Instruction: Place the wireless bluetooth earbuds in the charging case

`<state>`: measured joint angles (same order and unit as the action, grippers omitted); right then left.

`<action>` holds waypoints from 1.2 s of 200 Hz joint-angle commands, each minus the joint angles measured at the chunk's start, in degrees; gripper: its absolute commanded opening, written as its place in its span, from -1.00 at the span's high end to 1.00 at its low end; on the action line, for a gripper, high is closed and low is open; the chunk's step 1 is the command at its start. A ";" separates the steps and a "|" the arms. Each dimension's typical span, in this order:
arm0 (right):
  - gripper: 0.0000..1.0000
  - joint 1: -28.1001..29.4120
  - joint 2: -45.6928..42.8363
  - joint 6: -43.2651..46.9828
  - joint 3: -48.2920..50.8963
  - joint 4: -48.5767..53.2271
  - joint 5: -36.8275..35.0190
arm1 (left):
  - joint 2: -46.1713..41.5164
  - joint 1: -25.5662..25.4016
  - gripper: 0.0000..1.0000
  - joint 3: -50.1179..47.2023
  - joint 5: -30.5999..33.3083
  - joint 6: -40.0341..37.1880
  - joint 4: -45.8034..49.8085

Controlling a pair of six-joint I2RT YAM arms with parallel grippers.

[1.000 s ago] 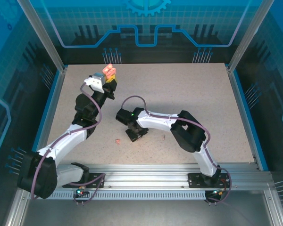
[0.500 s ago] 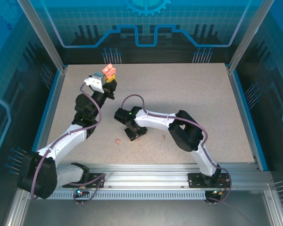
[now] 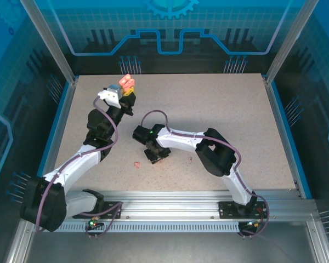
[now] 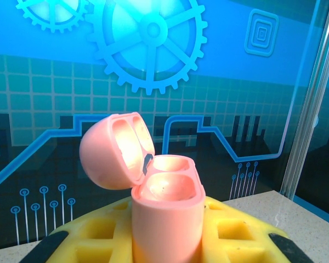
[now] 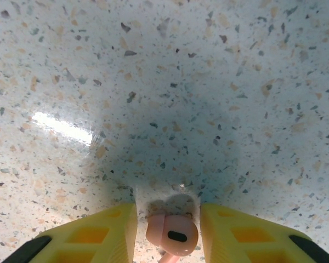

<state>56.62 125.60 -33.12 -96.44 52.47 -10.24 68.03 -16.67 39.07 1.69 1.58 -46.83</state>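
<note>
The right gripper [image 5: 168, 222] was down at the table [image 5: 181, 82], its yellow fingers [image 5: 98, 238] standing either side of one earbud [image 5: 172, 234]. They were parted, with a sliver of gap on one side, so not yet clearly pinching it. The left gripper [image 3: 125, 93] was pressed together on the charging case [image 4: 165, 219], holding it upright and raised above the far left of the table, its lid swung back. The step in hand looked like the pick-up of the first earbud. The next move would call for closing gently on that small rounded lump without squirting it out, then lifting and carrying it across to the case. The case was glossy salmon pink, and both wells in its base appeared empty. The second earbud [image 3: 136, 163] lay on the table just beside the right gripper, on the left arm's side
</note>
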 commanded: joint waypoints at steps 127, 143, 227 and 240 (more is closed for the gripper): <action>0.46 0.16 -2.56 -1.76 5.57 -0.03 -1.58 | -1.06 -0.12 1.00 0.31 -1.30 2.10 -1.51; 0.46 -0.06 -3.78 -1.78 6.47 -0.71 -2.22 | -0.93 -0.12 1.00 0.37 -1.50 2.09 -1.68; 0.48 -3.62 -16.04 -0.59 10.47 -4.79 -10.09 | -1.92 -0.12 1.00 2.44 -7.27 2.41 -1.03; 0.48 -4.95 -18.99 0.43 10.26 -5.23 -12.01 | -2.19 -0.19 1.00 2.62 -8.85 2.46 -1.33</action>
<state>54.22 113.43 -33.95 -86.13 48.31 -16.95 67.79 -16.67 39.27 -2.74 3.05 -46.74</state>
